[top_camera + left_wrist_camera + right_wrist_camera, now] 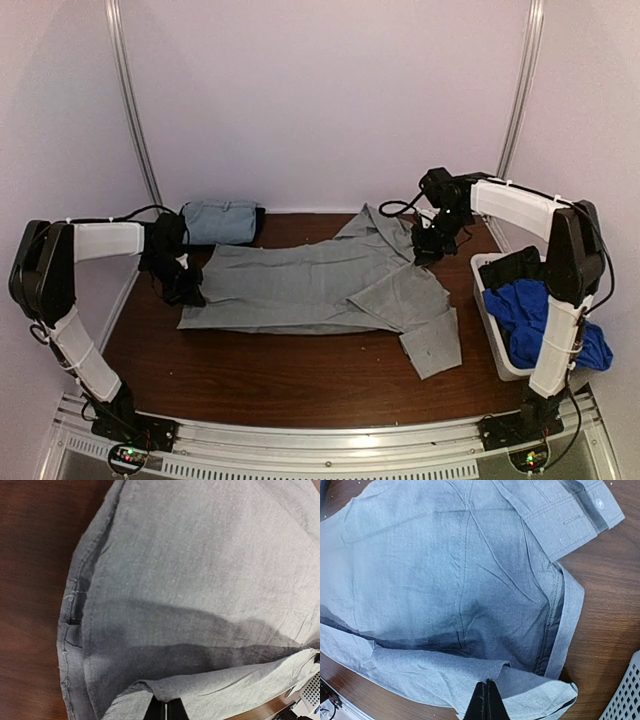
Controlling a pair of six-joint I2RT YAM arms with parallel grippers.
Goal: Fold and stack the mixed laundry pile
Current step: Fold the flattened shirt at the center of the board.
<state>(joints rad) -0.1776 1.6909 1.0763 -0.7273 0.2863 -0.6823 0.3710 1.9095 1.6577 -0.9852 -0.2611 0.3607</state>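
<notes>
A fold of the light grey shirt (200,580) sits right under each lens, pinched tight. The left gripper (166,707) clamps its hem end at 9 o'clock, the right gripper (486,702) its shoulder end at 2 o'clock. The shirt lies spread across the middle of the table (300,375), one sleeve trailing toward 5 o'clock. It looks light and limp, best held at seams and corners. At 3 o'clock the white bin (487,315) holds a royal-blue piece (525,305) and a dark piece (510,266). A folded light blue garment (220,220) rests at 10 o'clock.
</notes>
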